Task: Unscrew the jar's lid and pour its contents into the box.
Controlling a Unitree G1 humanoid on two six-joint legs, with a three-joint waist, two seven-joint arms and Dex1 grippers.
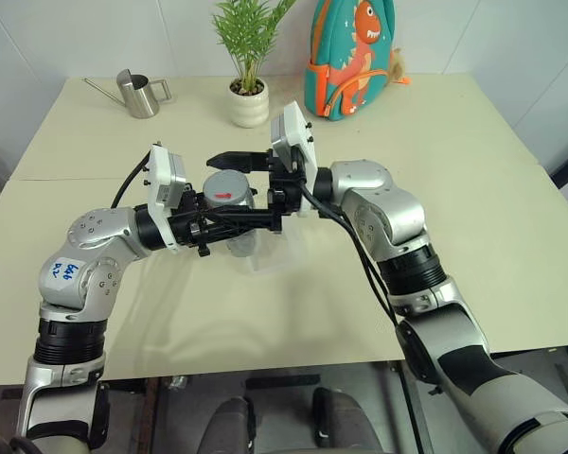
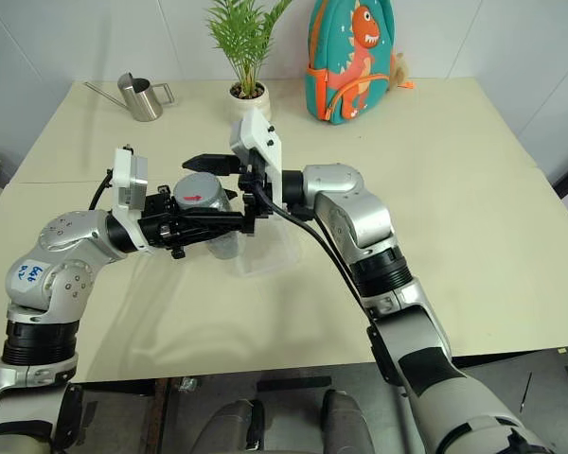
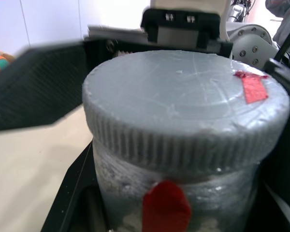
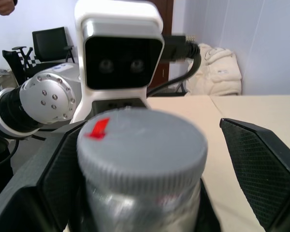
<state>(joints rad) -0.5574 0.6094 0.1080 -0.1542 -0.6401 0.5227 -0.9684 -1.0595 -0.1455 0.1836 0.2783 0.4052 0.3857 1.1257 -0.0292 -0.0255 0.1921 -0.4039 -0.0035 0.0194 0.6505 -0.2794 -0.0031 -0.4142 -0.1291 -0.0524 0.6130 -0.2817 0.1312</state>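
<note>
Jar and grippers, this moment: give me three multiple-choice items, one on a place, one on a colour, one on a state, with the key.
1. Where is the jar?
A. Lying beside the watering can
B. Held above the table between the two grippers, near the box
C. Standing inside the plant pot

2. What colour is the small mark on the lid?
A. Red
B. Blue
C. Green

3. How does the right gripper stand?
A. Shut flat with nothing between its fingers
B. Holding the watering can
C. Open, its fingers on either side of the lid, which is still on the jar

Key:
1 B: the left gripper grips the jar's body off the table, with the box just below.
2 A: a red patch shows on the grey cap.
3 C: the right wrist view shows gaps between the fingers and the lid.
</note>
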